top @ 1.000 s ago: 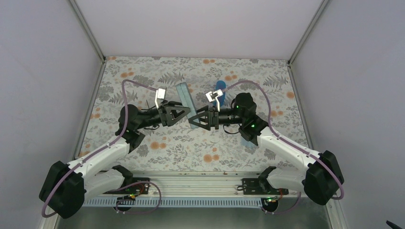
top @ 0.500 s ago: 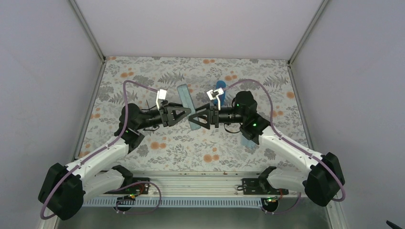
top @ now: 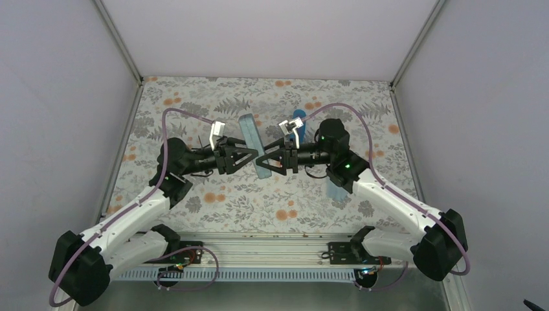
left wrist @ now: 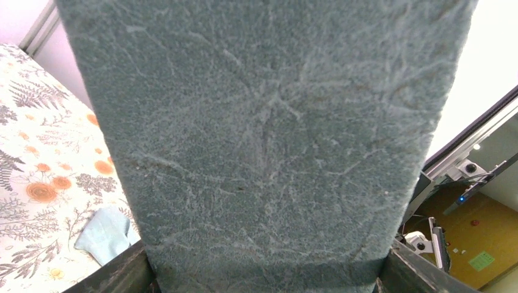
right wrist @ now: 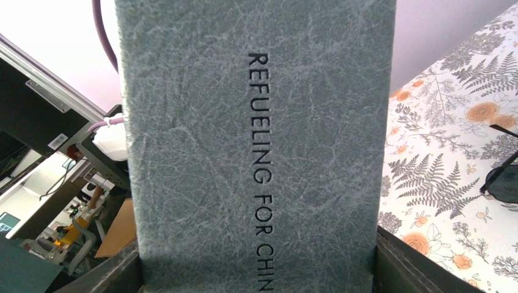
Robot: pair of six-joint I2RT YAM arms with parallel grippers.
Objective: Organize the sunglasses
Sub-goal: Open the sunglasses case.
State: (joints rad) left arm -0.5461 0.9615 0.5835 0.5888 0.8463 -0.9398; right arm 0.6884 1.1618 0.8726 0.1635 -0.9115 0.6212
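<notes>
A grey oblong case (top: 254, 146) hangs above the middle of the table, between my two grippers. My left gripper (top: 250, 157) is shut on it from the left, and the case fills the left wrist view (left wrist: 269, 152) between both fingers (left wrist: 122, 274). My right gripper (top: 262, 160) is shut on it from the right. There the printed side of the case (right wrist: 256, 152) spans the gap between the fingers (right wrist: 406, 268). The black sunglasses (right wrist: 504, 183) lie on the floral cloth beyond the case, at the right edge of the right wrist view.
A blue case (top: 298, 117) lies behind the right gripper. One light blue cloth (top: 336, 191) sits under the right forearm and shows in the left wrist view (left wrist: 107, 235). White walls close in the table on the left, back and right.
Both wrists have shifted slightly and the grey case still hangs at about the same tilt between them. Both arms have risen a little.
</notes>
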